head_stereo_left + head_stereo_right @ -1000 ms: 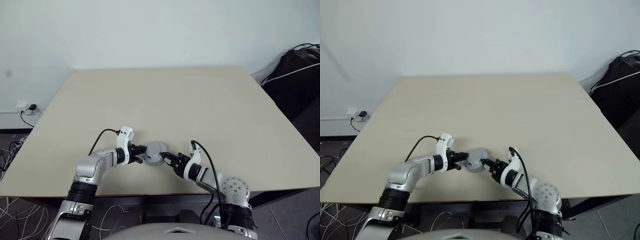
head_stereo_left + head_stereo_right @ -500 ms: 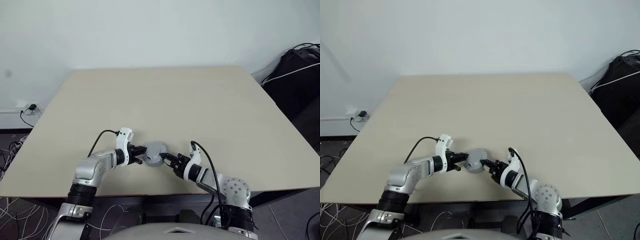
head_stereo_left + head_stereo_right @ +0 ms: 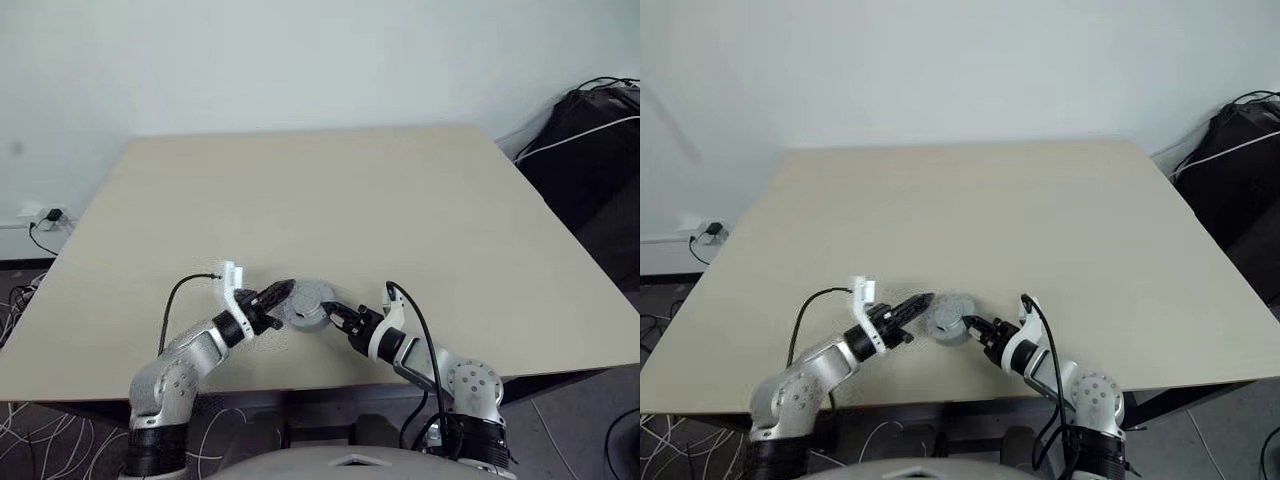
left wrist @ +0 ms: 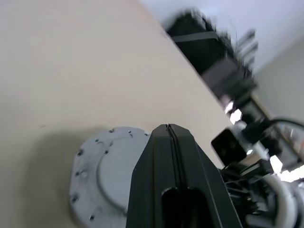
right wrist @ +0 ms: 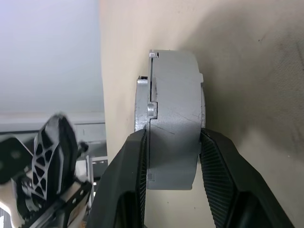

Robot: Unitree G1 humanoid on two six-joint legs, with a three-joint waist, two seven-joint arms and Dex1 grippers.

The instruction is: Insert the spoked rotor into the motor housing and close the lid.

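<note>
- Closing stage, by the look of it: one grey disc assembly sits near the table's [image 3: 300, 190] near edge, between the two grippers.
- Housing [image 5: 175, 118]: seen edge-on in the right wrist view as the thick grey part of the stack; the copper windings are hidden.
- Lid [image 4: 102, 168]: grey face with small holes round its rim, seated on the housing; a thin seam shows between the two parts in the right wrist view.
- Rotor: presumably inside the closed stack; this cannot be checked.
- Right gripper [image 5: 173, 147]: jaws part spread and pinching the housing across its thickness, one finger on each flat side, holding it from the right.
- Left gripper [image 3: 277, 295]: jaws pressed together with nothing between them, tip just over the left part of the lid; contact cannot be told.
- Step in hand, as a judgement: lifting the left gripper away from the lid while the right gripper steadies the stack.
- Next move calls for: drawing the closed left tip back from the stack, right grip kept firm so the stack does not slide, then a look at the seam for an even close.
</note>
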